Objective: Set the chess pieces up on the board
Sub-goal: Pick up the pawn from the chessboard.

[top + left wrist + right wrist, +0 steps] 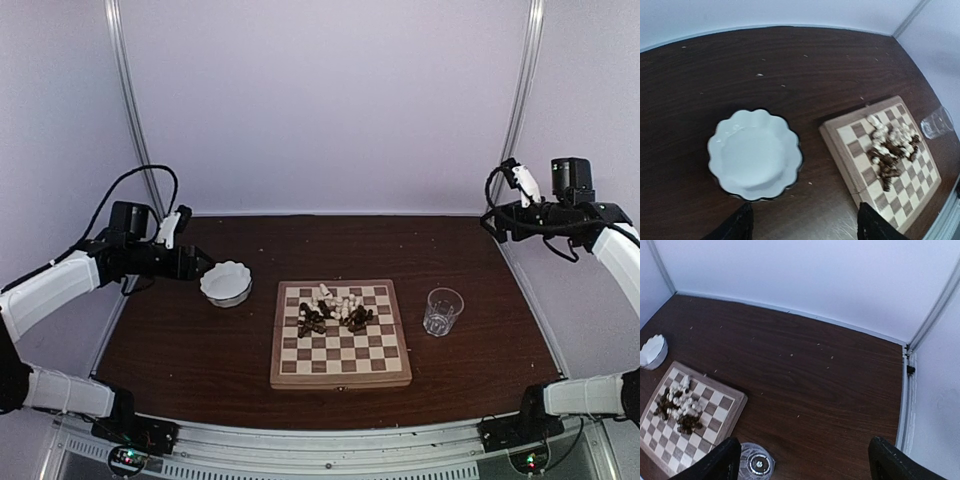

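Two end effectors, both released and holding nothing. The left end effector [802, 225] has its fingers spread and hovers just beside the near rim of the white scalloped bowl [226, 284], over the left far part of the table [190, 350]. The right end effector [802, 462] is wide open and raised over the right far corner, with the clear glass [443, 311] below and toward the table's middle.

The board [340, 362] sits mid-table toward the near edge. The chess pieces [335, 312], dark and cream mixed, are heaped on its far half, many tipped and touching. No back row is filled, so the task looks barely begun.

The step in hand is likely reaching for a first piece. To do it well:
- Take a piece from the rim of the heap, not the core.
- Narrow the fingers before coming down, since the pieces are tiny.
- Descend straight and close on the piece's waist.
- Lift clear before moving sideways, as neighbours would likely roll.
- Fill corner squares first.
- Keep the wrist clear of the bowl and the glass.
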`<state>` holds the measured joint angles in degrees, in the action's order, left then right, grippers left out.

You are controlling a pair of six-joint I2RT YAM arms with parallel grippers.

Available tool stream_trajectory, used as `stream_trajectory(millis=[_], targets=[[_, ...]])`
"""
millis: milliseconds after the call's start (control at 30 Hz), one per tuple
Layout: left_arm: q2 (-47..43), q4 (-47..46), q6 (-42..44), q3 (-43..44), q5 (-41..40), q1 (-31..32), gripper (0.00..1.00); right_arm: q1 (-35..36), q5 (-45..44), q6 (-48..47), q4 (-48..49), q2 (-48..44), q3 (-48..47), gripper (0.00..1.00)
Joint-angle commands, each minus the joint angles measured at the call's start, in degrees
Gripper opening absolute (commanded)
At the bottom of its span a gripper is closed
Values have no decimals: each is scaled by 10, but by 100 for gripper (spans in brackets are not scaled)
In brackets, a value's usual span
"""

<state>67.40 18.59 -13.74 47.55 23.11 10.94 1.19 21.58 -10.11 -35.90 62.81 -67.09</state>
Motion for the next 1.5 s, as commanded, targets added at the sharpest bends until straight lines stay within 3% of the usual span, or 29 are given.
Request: stream_trajectory(millis=[0,133,267,467,700,1033,1233,1467], targets=[[6,80,50,71,59,83,68,1,124,-99,-61,1,16,86],[13,137,66,105,79,138,62,13,161,-170,-104,2,39,79],[5,139,40,100,73,182,55,58,179,-210,-130,-2,56,72],[30,132,6,93,-16,275,50,207,98,-261,-162,31,69,61],[126,152,-5,134,-97,363,47,224,141,-261,-129,30,115,56],[268,185,-33,254,-108,380,41,231,133,-239,-78,41,140,46],[312,175,-45,305,-102,380,39,267,90,-276,-107,65,107,39],[340,174,-76,354,-116,380,51,313,55,-297,-102,155,27,34]])
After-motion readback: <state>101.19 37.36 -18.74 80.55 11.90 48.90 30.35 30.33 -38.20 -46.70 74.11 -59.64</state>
